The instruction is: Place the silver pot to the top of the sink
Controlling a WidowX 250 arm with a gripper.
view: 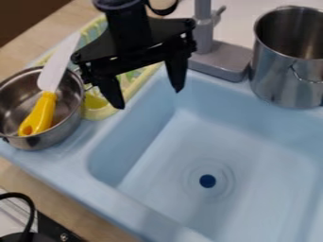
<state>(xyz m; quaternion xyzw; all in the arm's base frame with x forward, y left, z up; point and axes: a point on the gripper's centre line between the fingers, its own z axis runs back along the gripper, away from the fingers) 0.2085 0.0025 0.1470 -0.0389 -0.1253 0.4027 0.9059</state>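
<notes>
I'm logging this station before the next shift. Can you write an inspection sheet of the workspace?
Surface: blue sink, drain visible
Job's things: tall silver pot upright on the back rim, right of the faucet
Clutter: low silver pot on the left rim, knife leaning in it; rack beside
Gripper: open, over the rim near the rack
Cables: black one, lower left; another by the arm
Surroundings: wooden counter

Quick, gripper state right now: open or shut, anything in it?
Gripper: open, fingers spread apart, holding nothing.
</notes>
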